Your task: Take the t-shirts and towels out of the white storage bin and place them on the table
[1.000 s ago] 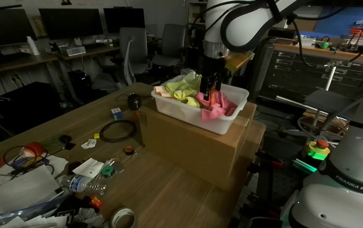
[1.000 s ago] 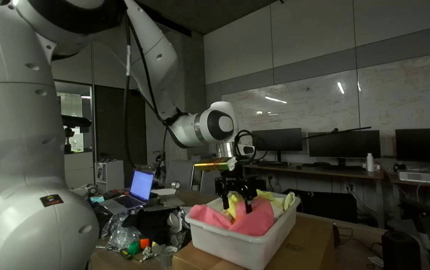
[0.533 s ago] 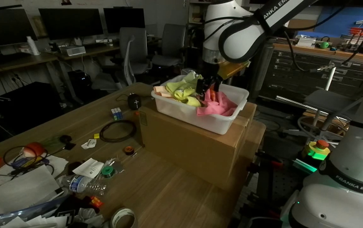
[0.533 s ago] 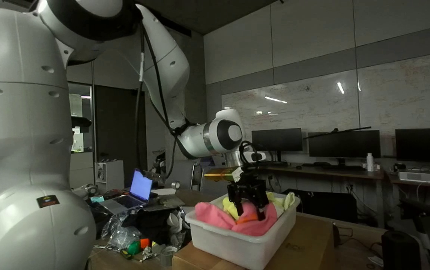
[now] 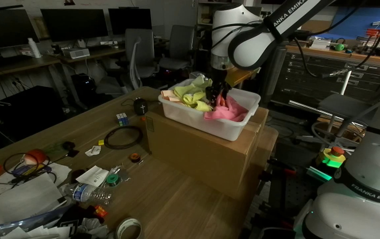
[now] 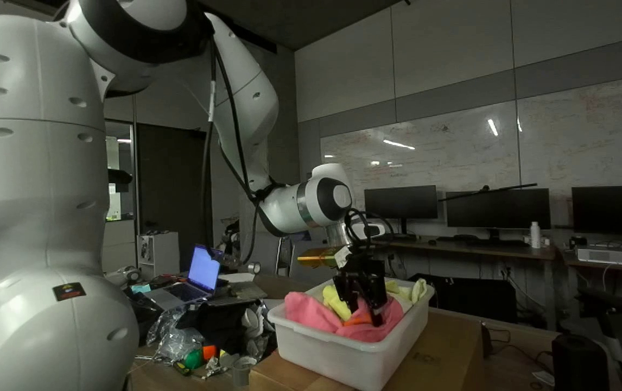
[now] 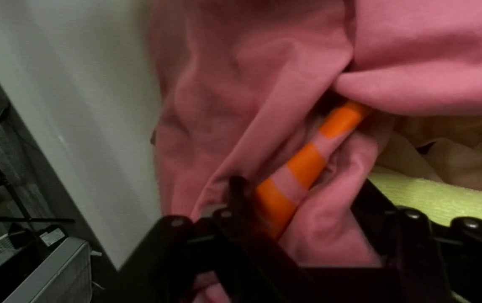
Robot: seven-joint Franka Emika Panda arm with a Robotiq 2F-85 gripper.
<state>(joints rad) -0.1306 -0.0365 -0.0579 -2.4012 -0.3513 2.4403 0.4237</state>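
Note:
The white bin (image 5: 200, 122) stands on a cardboard box and holds crumpled cloths. A pink cloth with orange stripes (image 5: 231, 112) lies at one end, and it also shows in the wrist view (image 7: 224, 105). A yellow-green cloth (image 5: 190, 92) and a peach cloth (image 5: 170, 95) lie at the other end. My gripper (image 6: 366, 315) points down inside the bin over the pink cloth. In the wrist view its fingers (image 7: 371, 200) stand apart, partly closed, on either side of a pink fold. The fingertips are partly sunk in the cloth, and I cannot tell whether they squeeze it.
The cardboard box (image 5: 196, 159) raises the bin above the wooden table (image 5: 176, 205). A cable coil (image 5: 123, 137), a Rubik's cube (image 5: 122, 119), a speaker (image 5: 140, 106), a water bottle (image 5: 85, 192) and a tape roll (image 5: 129, 229) are on the table. A laptop (image 6: 202, 271) stands beyond the bin.
My gripper has moved down and shifted sideways into the pink cloth, and its tilt has changed. The fingers stand closer together than before. The pink cloth has been pushed and reshaped a little.

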